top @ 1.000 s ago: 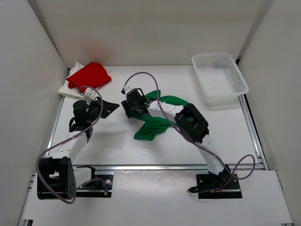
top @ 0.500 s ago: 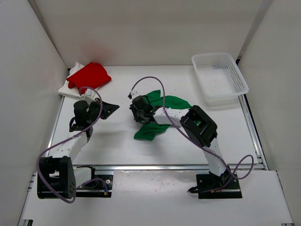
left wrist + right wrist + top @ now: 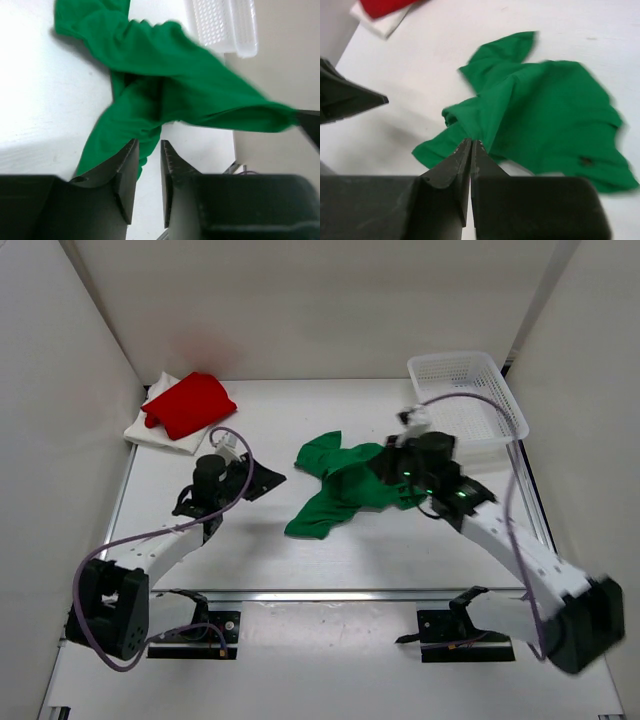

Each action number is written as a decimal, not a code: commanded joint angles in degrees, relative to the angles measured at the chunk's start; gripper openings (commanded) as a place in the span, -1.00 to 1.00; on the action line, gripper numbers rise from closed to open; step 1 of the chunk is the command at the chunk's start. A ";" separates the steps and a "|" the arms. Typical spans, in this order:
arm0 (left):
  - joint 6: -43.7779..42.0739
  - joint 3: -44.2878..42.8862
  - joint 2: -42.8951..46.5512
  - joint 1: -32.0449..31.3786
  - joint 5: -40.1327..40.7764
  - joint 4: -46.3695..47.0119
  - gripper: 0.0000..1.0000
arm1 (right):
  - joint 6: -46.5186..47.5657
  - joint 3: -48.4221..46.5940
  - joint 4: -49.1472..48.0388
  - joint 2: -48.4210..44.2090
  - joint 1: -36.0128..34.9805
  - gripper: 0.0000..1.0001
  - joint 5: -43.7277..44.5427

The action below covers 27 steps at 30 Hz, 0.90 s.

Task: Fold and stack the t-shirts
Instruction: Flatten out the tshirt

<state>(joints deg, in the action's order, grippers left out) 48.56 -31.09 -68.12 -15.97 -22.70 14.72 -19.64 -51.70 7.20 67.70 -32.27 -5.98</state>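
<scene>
Red shirt (image 3: pixel 190 402) sits folded on top of the white shirt (image 3: pixel 148 432) at the table's 10 o'clock, so two look done and stacked. Green shirt (image 3: pixel 340 490) lies crumpled mid-table, neither folded nor stacked; that one is all that's left. Right gripper (image 3: pixel 470 142) is pinched closed on a green fold at the shirt's 3 o'clock side, with the cloth drawn taut. Left gripper (image 3: pixel 272 479) has its jaws slightly apart and empty, near the shirt's 9 o'clock, not touching. Basket (image 3: pixel 468 390) is at 2 o'clock.
</scene>
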 commanded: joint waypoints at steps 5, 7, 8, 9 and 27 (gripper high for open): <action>-1.80 -4.24 -8.77 -6.18 9.42 -1.28 -0.02 | -1.28 12.58 25.38 -29.17 18.19 -1.00 -2.45; -2.15 -6.60 -13.24 -6.88 10.92 -2.06 0.00 | -0.06 12.77 29.87 -32.96 24.94 -1.00 -2.55; -2.06 -7.74 -15.71 -7.32 10.92 -2.06 -0.01 | 1.69 12.85 32.41 -34.29 26.37 -0.99 -1.85; -1.89 -8.37 -17.21 -7.50 10.92 -1.63 0.04 | 1.62 12.77 32.87 -35.09 28.47 -1.00 -1.32; -0.11 -37.18 -47.01 -7.07 12.58 -0.45 0.21 | 1.79 16.20 25.41 -32.11 23.74 -1.00 -3.69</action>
<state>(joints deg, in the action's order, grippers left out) 51.29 -63.07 -115.24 -23.73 -13.34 18.39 -18.98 -35.97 35.90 35.31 -8.56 -8.67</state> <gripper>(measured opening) 0.602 0.007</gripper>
